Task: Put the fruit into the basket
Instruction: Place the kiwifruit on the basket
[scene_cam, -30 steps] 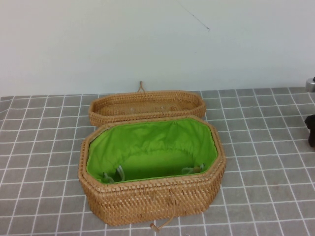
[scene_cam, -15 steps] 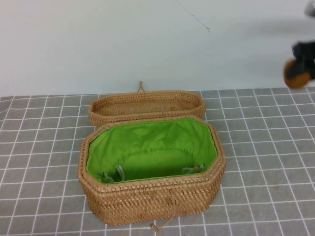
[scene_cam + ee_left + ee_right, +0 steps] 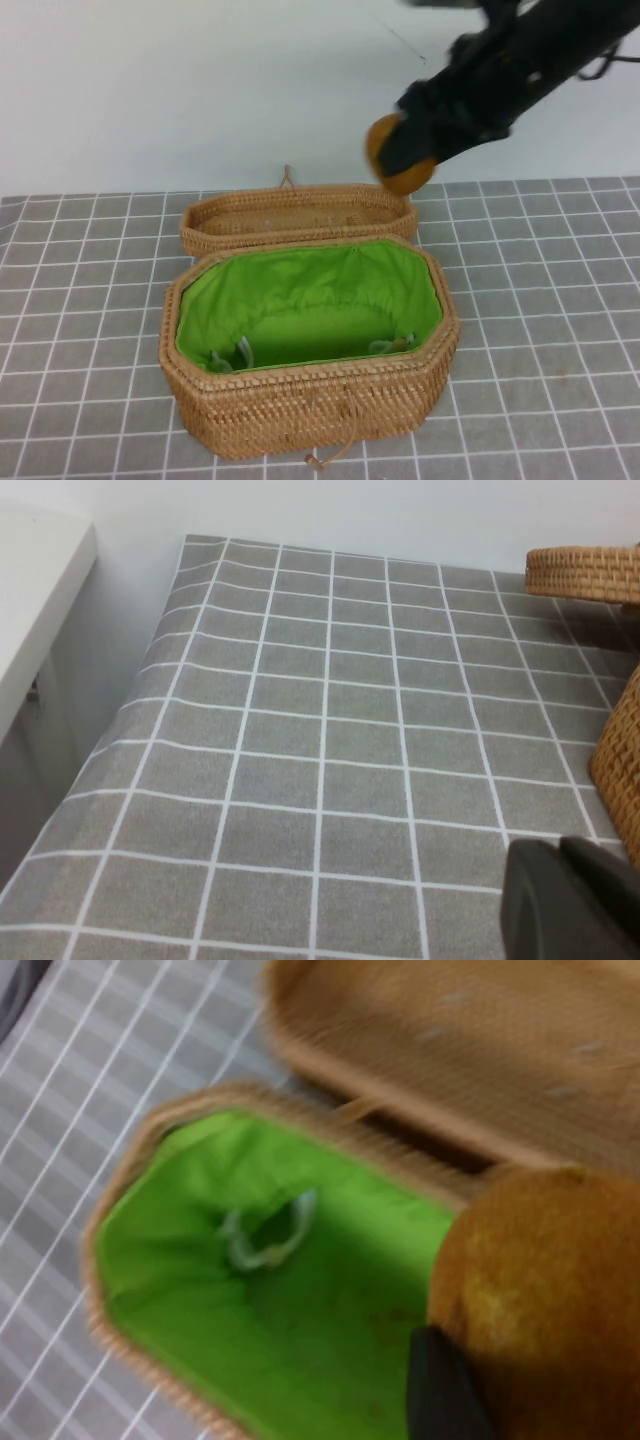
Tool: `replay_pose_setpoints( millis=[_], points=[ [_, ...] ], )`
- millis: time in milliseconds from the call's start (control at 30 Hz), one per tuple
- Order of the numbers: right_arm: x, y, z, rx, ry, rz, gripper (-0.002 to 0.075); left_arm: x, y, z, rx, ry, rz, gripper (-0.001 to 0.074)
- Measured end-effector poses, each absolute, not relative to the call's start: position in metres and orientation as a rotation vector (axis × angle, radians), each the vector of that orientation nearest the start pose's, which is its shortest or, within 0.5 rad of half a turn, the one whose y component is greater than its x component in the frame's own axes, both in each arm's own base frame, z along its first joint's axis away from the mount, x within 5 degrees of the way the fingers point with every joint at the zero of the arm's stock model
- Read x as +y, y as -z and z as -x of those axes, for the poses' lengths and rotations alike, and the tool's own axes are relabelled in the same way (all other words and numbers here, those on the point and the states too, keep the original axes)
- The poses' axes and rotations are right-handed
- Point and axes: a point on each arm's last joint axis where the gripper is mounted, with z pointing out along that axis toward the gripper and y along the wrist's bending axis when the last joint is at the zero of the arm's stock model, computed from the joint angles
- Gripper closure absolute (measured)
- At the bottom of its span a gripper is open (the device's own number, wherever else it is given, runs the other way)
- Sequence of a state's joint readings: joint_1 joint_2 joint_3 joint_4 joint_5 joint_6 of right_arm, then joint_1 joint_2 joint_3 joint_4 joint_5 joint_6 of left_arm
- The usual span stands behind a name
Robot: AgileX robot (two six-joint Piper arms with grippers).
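Right gripper (image 3: pixel 408 158), fingers closed on the small orange-brown fruit (image 3: pixel 392 152), carries it above the green-lined wicker basket (image 3: pixel 300 400); release pending; left gripper (image 3: pixel 570 900) low over worktop, finger state indeterminate.

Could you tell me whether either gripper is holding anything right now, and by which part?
The right gripper, above the lid, grips the fruit across its sides. The left gripper, near the basket, holds nothing visible.
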State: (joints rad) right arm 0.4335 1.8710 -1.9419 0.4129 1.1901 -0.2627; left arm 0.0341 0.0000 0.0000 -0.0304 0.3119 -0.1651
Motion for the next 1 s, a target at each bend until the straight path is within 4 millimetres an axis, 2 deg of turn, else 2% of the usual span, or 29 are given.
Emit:
replay_pose_setpoints(
  millis=[133,300,433,600,700,867,1000],
  points=[
    [0.237,-0.362,-0.342,2.444,-0.600,0.958,0.0510,0.001,-0.185,-0.054,1.786,0.123,0.198,0.0738],
    [0.264,-0.346,-0.330,2.462,-0.538,1.085,0.0511,0.001,-0.185,-0.054,1.786,0.123,0.198,0.0734],
    [0.274,-0.323,-0.328,2.543,-0.469,1.156,0.0510,0.001,-0.185,-0.054,1.786,0.123,0.198,0.0737],
    [0.276,-0.295,-0.338,2.686,-0.383,1.072,0.0501,0.001,-0.185,-0.054,1.786,0.123,0.198,0.0738],
    [0.276,-0.287,-0.341,2.718,-0.350,1.059,0.0440,0.001,-0.185,-0.054,1.786,0.123,0.198,0.0737],
    [0.277,-0.286,-0.342,2.712,-0.349,1.055,0.0252,0.001,-0.185,-0.054,1.786,0.123,0.198,0.0738],
    [0.276,-0.285,-0.342,2.715,-0.345,1.058,0.0227,0.001,-0.185,-0.054,1.786,0.124,0.200,0.0738]
  ],
)
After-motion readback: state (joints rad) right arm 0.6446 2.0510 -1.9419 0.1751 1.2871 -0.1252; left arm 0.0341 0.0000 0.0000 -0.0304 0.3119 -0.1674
